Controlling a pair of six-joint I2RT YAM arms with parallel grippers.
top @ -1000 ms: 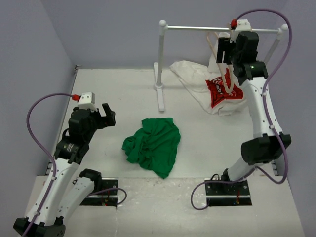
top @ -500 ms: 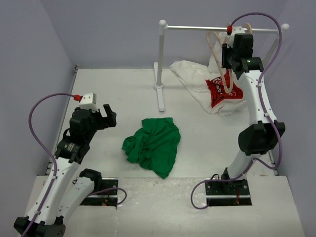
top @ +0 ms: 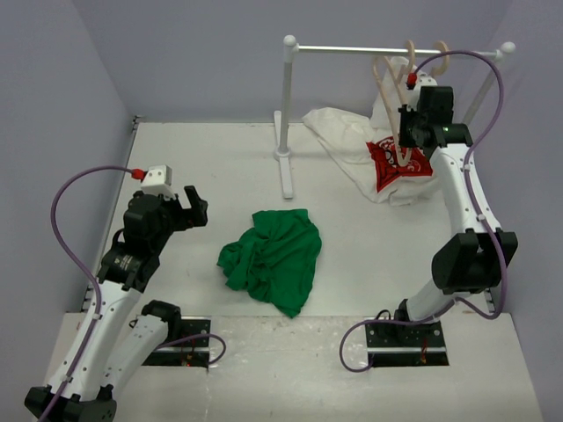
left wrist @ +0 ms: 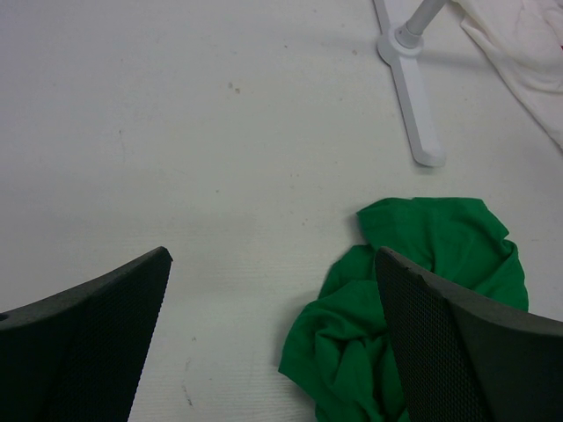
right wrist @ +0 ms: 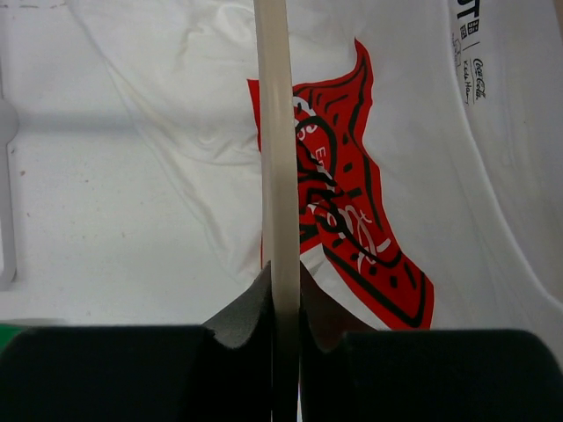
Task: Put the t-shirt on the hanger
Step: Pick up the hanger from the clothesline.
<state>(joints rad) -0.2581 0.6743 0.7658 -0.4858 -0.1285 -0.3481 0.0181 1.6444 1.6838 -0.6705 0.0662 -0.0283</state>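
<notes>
- At the rail [top: 352, 49], far right: right fingers [right wrist: 253, 309] clamped on the hanger [right wrist: 274, 132].
- Over the desk [top: 211, 167], left fingers [left wrist: 132, 299] wide open, empty.
- Green t-shirt [top: 273, 259] crumpled at desk centre, well apart from hanger.

Clamps the pale hanger [right wrist: 274, 132] upright between the dark pads of the right gripper [right wrist: 283, 318] (white shirt [right wrist: 158, 132], red graphic, behind).

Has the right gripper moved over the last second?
Yes. In the top view the right gripper has slid down the image, from level with the rack rail to below it, closing on the hanger.
</notes>
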